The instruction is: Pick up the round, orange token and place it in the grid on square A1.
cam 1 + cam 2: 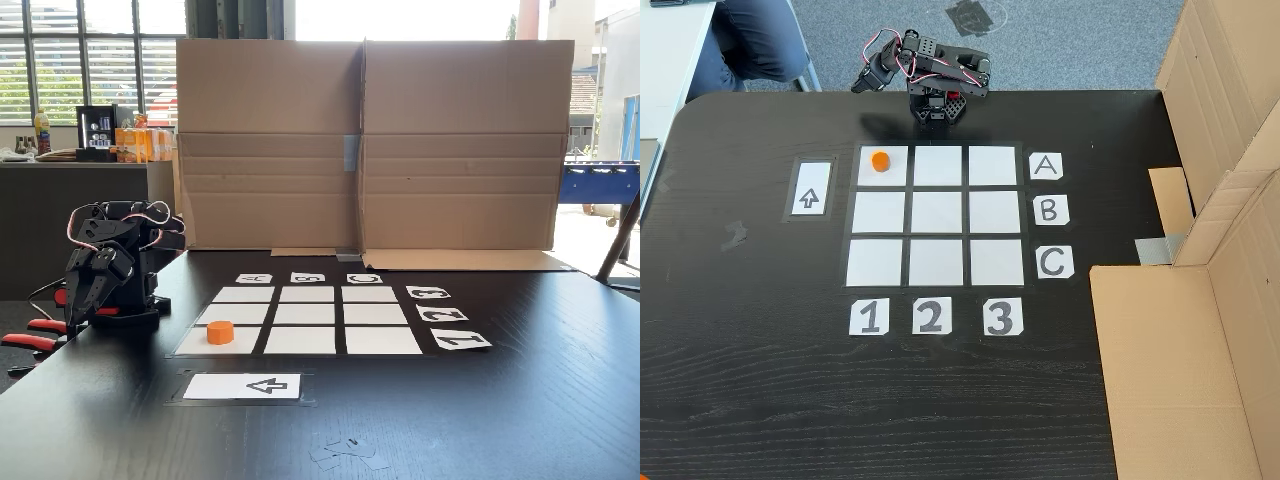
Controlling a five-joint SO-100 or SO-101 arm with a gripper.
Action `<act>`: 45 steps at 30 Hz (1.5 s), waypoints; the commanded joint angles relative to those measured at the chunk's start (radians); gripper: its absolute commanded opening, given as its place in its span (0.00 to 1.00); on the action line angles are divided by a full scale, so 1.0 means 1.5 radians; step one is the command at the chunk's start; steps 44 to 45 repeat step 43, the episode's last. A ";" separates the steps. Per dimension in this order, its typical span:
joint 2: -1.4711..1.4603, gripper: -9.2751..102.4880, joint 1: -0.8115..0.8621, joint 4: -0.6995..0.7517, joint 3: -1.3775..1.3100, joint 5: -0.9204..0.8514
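White labels A [1046,166], B and C mark one edge of the grid [936,216] and 1 [869,317], 2 and 3 another in a fixed view; a separate card [811,189] bears a black arrow. The orange token [879,160] sits on square A1 [883,167]. The gripper [82,291], folded at the table's edge left of the token and well apart from it, holds nothing; its jaws are shut.

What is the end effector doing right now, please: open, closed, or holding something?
End effector: holds nothing, folded back by the arm's base; it is closed. The token rests on square A1.
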 commanded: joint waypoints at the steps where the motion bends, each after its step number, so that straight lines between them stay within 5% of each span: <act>1: 0.003 0.08 -0.001 0.003 0.002 0.001; 45: 0.004 0.13 -0.013 0.003 0.002 0.001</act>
